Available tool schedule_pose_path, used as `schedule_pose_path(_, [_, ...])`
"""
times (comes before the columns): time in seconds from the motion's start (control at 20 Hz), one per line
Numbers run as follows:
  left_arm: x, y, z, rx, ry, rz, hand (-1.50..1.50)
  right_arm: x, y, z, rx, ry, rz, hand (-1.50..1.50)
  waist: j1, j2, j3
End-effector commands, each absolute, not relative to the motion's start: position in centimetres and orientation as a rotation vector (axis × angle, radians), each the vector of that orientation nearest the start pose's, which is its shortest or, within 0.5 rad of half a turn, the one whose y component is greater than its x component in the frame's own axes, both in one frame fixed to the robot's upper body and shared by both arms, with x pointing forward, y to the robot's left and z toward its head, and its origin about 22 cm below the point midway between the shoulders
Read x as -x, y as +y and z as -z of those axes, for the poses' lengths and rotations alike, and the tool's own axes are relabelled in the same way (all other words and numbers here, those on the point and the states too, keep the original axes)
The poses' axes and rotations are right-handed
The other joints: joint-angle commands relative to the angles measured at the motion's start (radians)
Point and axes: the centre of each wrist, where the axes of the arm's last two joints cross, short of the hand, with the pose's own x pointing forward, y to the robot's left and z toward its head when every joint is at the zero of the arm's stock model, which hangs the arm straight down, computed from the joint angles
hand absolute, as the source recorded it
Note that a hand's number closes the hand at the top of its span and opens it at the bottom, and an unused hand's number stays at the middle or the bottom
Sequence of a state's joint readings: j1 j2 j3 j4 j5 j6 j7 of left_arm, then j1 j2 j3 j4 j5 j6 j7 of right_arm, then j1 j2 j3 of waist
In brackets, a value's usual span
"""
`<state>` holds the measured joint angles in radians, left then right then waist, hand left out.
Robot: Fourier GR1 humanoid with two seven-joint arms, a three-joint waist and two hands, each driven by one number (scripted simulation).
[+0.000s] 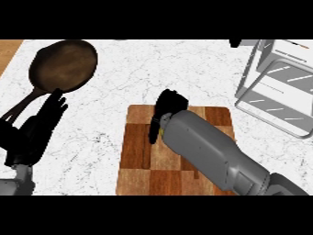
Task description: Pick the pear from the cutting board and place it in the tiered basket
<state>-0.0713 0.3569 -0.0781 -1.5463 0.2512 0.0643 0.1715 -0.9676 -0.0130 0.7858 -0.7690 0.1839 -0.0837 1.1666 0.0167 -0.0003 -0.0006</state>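
The right hand [170, 104] is curled downward over the cutting board [140, 151], presumably around the hidden pear, with the tiered basket [284, 87] to its right.

Checkered wooden cutting board [140, 151] flat on counter — pear hidden; wire tiered basket [285, 87] upper right.

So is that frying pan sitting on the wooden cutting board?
No, the frying pan lies on the marble counter, up and left of the cutting board.

Checkered wooden cutting board [137, 151]; white veined marble counter [159, 69]; dull dark pan [64, 64]; metal-wire tiered basket [284, 87]
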Motion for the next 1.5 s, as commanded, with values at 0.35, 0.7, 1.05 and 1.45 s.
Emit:
schedule_pose_path(0.35, [-25.5,28.6,-3.3,-0.053,-1.422,0.083,0.0,-34.9,-1.2,-2.7,0.911,-0.51,-0.916,-1.5,-0.004,0.0,0.0])
schedule_pose_path(0.7, [-25.5,28.4,-3.4,-0.055,-1.419,0.107,0.0,-34.4,-1.3,-2.9,0.71,-0.401,-0.949,1.5,0.002,0.001,0.0])
schedule_pose_path(1.05, [-26.3,27.9,-2.9,-0.072,-1.418,0.089,0.0,-33.2,-2.3,0.5,0.81,-0.424,-1.106,1.5,-0.009,0.001,0.0])
schedule_pose_path(1.45, [-24.8,30.5,-2.8,-0.136,-1.402,0.035,0.0,-34.0,-21.9,2.7,1.009,-0.52,-1.166,1.5,-0.116,-0.025,0.004])
